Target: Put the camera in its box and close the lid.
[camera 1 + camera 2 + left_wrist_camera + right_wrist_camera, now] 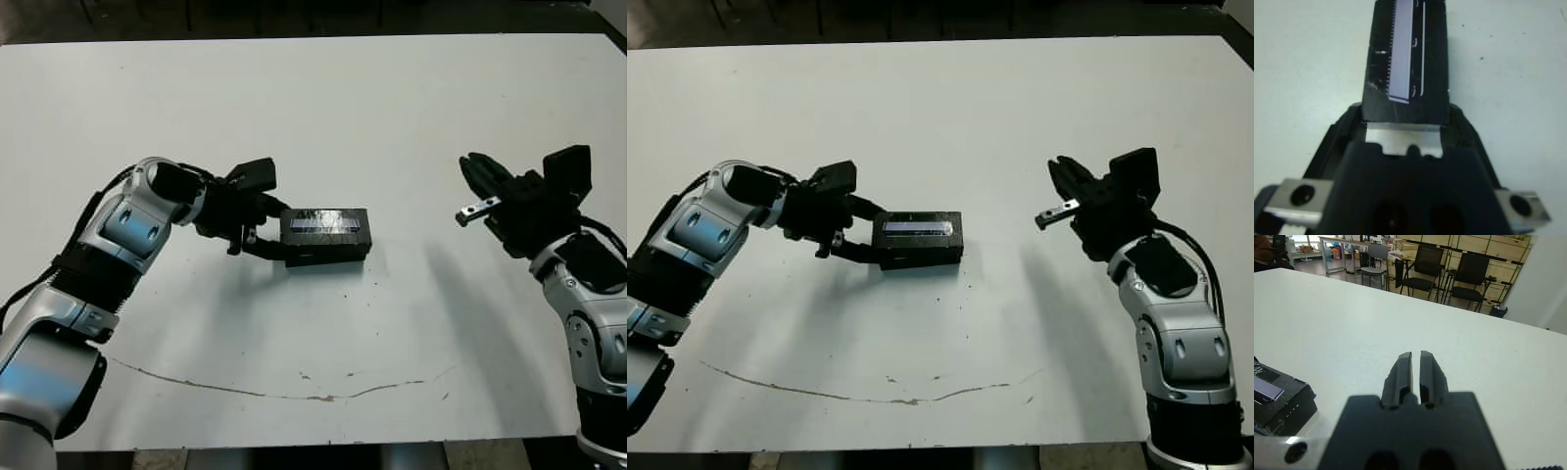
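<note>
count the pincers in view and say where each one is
2. The left pincer is at the left end of the lidded box, fingers either side of it. The right pincer hangs above bare table, well right of the box, holding nothing.

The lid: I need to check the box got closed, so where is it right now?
The lid sits on top of the box, near the table's middle in the head views, with the left gripper at its end.

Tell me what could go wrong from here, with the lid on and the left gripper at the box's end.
The left gripper grips only one end of the box, so pulling away could drag or swivel it. The lid may not be fully seated; I cannot tell. The right gripper hangs apart and cannot steady anything.
</note>
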